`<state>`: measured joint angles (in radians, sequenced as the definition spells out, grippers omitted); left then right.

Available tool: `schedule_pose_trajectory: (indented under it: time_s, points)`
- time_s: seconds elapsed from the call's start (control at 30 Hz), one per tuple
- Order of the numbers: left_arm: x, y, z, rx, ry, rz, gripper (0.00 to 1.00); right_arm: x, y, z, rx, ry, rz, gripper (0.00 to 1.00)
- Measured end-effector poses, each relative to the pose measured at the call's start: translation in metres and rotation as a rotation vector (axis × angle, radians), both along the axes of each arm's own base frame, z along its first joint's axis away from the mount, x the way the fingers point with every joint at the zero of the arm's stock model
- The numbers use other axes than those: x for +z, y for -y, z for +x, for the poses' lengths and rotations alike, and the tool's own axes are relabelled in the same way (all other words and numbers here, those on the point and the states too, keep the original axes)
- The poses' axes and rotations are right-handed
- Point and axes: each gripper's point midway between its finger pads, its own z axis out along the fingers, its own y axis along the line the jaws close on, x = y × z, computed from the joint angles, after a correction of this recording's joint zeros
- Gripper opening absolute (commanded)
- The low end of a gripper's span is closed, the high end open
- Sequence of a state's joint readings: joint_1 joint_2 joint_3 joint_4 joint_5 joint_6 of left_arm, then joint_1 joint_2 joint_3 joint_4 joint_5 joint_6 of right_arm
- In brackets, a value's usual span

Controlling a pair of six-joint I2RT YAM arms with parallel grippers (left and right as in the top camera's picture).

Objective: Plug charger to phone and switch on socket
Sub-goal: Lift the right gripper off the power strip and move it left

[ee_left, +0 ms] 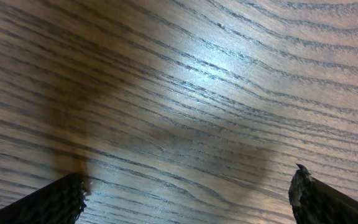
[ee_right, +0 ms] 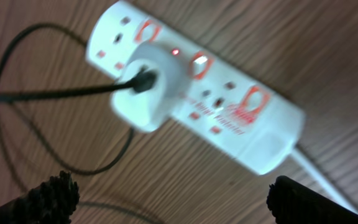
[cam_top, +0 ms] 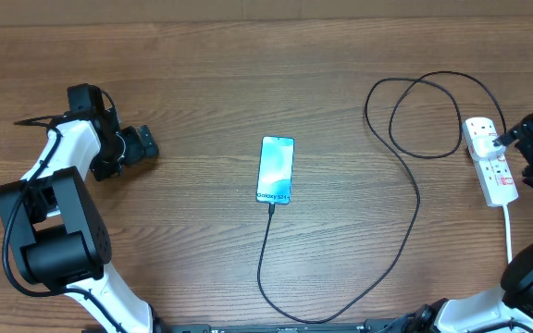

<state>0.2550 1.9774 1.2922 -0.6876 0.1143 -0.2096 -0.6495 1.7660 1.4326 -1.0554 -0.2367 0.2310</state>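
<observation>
Black left tool, right tool: wide, empty.

The phone lies flat with its blue screen up. The thin black charger goes into the phone's near end. It curves away to the phone's right and loops up into the white socket, well right of the phone. A small red light glows on the socket.
</observation>
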Motion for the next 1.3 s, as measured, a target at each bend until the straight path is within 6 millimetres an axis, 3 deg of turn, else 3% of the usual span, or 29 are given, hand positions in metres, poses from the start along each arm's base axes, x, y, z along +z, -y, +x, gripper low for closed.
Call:
schedule_pose_trajectory:
  time_s: [0.17, 0.37, 0.63, 0.8, 0.93, 1.07, 1.1, 1.3]
  points:
    - [0.000, 0.000, 0.000, 0.000, 0.000, 0.000, 0.99, 0.001, -0.032, 0.018, 0.103, 0.038, 0.038, 0.97]
    - [0.000, 0.000, 0.000, 0.000, 0.000, 0.000, 1.00, -0.015, -0.084, 0.035, 0.261, 0.047, 0.053, 0.97]
    - [0.000, 0.000, 0.000, 0.000, 0.000, 0.000, 1.00, -0.037, -0.152, 0.043, 0.519, 0.039, 0.021, 0.99]
    - [0.000, 0.000, 0.000, 0.000, 0.000, 0.000, 1.00, -0.049, -0.179, 0.040, 0.622, 0.014, -0.023, 0.71]
    - [0.000, 0.000, 0.000, 0.000, 0.000, 0.000, 1.00, -0.050, -0.184, 0.043, 0.650, 0.016, -0.058, 0.60]
    - [0.000, 0.000, 0.000, 0.000, 0.000, 0.000, 0.99, -0.050, -0.181, 0.045, 0.646, 0.014, -0.080, 0.62]
    - [0.000, 0.000, 0.000, 0.000, 0.000, 0.000, 0.99, -0.051, -0.180, 0.045, 0.646, 0.013, -0.082, 1.00]
    - [0.000, 0.000, 0.000, 0.000, 0.000, 0.000, 1.00, -0.051, -0.179, 0.045, 0.647, 0.010, -0.090, 1.00]
